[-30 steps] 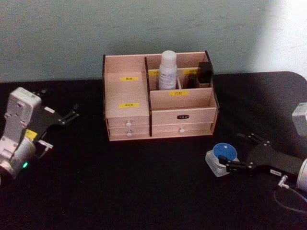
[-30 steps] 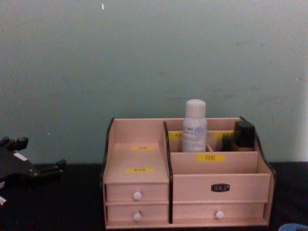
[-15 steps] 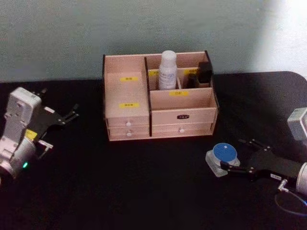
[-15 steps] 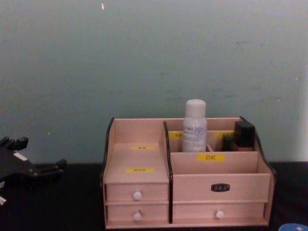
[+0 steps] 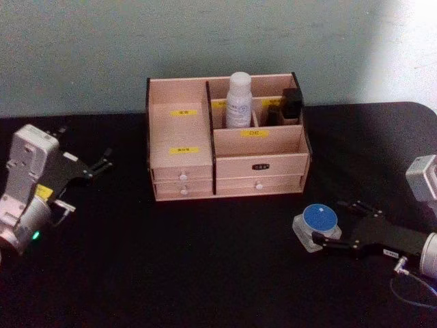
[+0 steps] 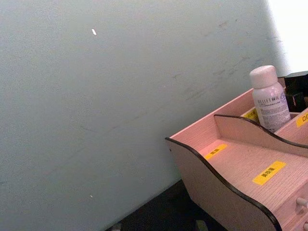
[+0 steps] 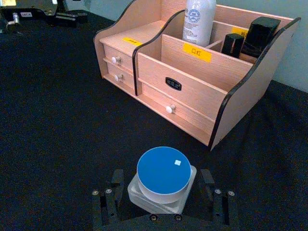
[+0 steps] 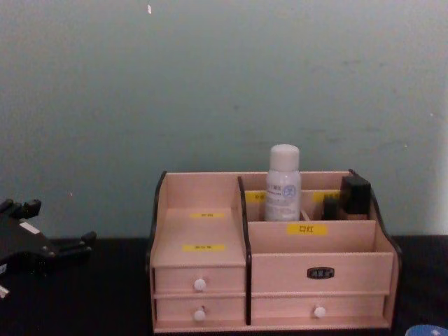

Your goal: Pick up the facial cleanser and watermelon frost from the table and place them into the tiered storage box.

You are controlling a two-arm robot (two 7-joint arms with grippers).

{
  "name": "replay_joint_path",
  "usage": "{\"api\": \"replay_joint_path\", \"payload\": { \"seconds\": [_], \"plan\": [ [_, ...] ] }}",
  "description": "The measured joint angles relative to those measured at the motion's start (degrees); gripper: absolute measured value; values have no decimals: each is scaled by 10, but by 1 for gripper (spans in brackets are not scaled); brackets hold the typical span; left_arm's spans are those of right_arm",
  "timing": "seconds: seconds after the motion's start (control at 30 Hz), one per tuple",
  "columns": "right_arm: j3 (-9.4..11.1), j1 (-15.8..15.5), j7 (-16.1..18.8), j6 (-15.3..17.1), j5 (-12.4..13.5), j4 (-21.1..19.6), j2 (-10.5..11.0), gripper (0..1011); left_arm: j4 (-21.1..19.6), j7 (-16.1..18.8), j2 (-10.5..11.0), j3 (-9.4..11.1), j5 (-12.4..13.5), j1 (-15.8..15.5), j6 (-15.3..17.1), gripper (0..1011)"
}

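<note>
The tiered storage box (image 5: 225, 147) stands at 12 o'clock on the surface (image 5: 198, 266), its back toward the wall (image 5: 89, 48). Its drawers (image 5: 183, 184) face 6 o'clock, two stacked on the left and a single one on the right. A bottle (image 5: 239, 101) stands upright in the rear middle compartment. At the bottle's 3 o'clock, in the rear corner compartment, sit two small containers (image 5: 292, 104). A jar (image 5: 318, 220) rests on the surface at the box's 4 o'clock, apart from it. The right claw (image 7: 161, 179) reaches in from the jar's 4 o'clock, one finger on each side, a slight gap at both. The left claw (image 5: 101, 164) is at the box's 9 o'clock, well apart, fingers spread
</note>
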Motion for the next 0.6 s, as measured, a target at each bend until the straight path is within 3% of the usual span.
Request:
{"api": "replay_joint_path", "payload": {
  "seconds": [0.6],
  "plan": [
    [-14, 20, 11, 6, -1, 16, -5, 1000, 0, 0, 0, 0, 0, 0, 0, 1001]
  ]
}}
